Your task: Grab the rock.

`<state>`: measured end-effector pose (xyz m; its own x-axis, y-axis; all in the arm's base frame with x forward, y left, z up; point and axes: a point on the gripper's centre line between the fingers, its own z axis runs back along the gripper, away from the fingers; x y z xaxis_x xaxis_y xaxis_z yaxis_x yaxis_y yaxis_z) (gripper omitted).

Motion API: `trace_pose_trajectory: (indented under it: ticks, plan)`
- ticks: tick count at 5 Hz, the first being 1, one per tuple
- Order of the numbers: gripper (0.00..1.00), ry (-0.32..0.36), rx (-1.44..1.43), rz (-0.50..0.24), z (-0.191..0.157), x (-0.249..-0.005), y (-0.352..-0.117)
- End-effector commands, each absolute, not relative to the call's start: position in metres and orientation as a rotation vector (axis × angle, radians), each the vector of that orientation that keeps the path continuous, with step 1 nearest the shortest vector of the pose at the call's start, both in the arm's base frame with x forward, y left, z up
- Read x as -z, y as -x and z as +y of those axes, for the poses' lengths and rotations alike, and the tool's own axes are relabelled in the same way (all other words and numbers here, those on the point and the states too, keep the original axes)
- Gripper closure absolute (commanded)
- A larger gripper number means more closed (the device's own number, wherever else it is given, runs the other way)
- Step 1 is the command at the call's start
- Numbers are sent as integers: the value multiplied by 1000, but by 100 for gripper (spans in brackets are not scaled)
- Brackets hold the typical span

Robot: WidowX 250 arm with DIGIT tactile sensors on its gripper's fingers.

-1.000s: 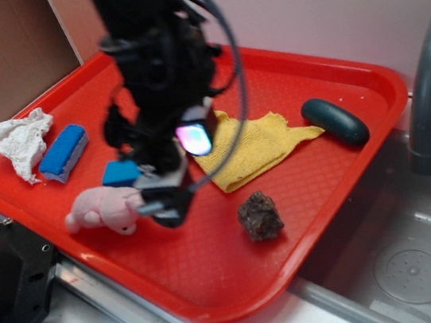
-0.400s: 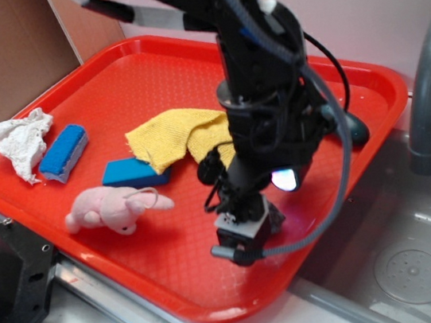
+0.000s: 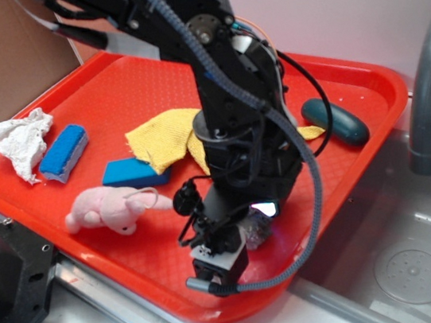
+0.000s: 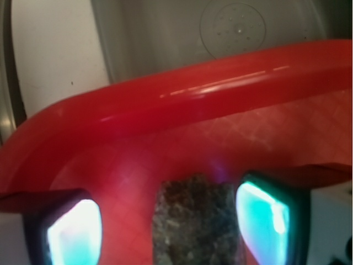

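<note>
Gripper (image 4: 168, 223) low over the red tray (image 4: 165, 105), lower centre of frame. Its 2 fingers (image 4: 71, 232) stand apart, unclamped. Rock (image 4: 196, 221) sits on tray floor directly between them, gaps either side.

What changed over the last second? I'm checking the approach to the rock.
The gripper moved a little sideways and down to the rock and now straddles it, open, not yet gripping. The yellow cloth stayed as it was. Everything else stayed put.

Black jointed arm (image 3: 227, 103) draped in ribbed grey cable (image 3: 299, 158); above the claw (image 4: 171, 232), whose pads (image 4: 74, 234) glow teal-white, sits a grey block.
</note>
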<state>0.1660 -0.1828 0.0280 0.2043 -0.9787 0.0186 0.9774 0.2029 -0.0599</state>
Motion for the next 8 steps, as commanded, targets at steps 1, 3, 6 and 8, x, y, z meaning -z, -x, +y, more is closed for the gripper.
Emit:
trace_pose_trajectory:
  ticks: [1,3,6,8]
  plan:
    - [6,29,1295,33,-171,-19,-169]
    - [100,14,1182,35,-159,-51,-165]
    - [100,105,435,-77,-60,-170,-118]
    - [100,28,-10,-87,-32,-187,-137]
